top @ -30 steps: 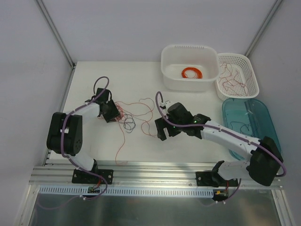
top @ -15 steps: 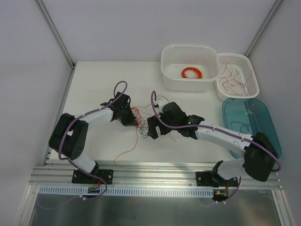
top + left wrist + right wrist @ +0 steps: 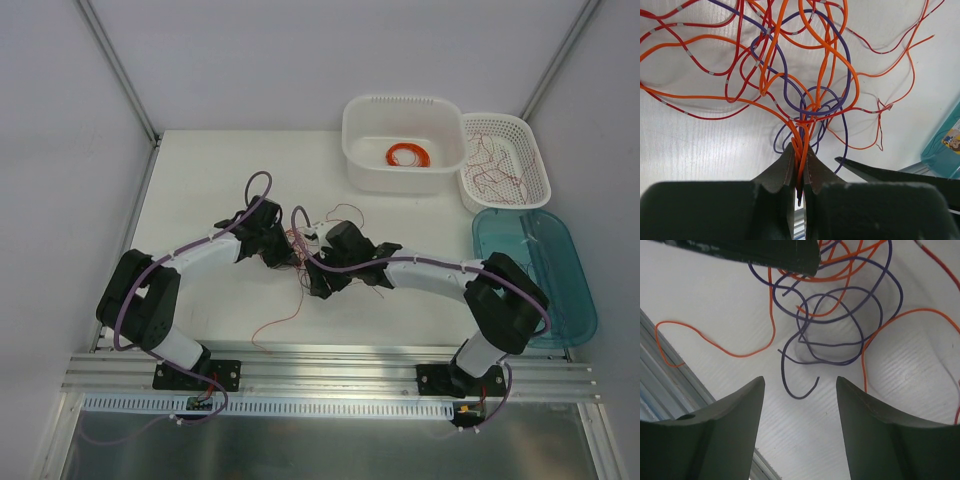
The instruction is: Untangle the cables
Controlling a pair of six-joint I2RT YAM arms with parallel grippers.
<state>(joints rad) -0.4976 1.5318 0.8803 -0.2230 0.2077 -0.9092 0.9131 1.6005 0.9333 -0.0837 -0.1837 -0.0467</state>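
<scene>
Here the cables [image 3: 298,248] lie in a loose tangle at the middle of the worktop [image 3: 200,180], between the 2 arms. The left tool [image 3: 799,155] is clamped shut on a few orange strands [image 3: 801,132] where they leave the knot. The right tool [image 3: 800,382] hovers with its jaws apart over a purple loop [image 3: 832,345], gripping nothing. The main risk, as I judge it, is tightening: orange and purple strands cross many times, so a straight pull apart could cinch the knot rather than free it. The wires are cord-thick and many loop up off the table, so the right tool could close on none, or on several at once. The 2 tools are also near each other and could bump.
</scene>
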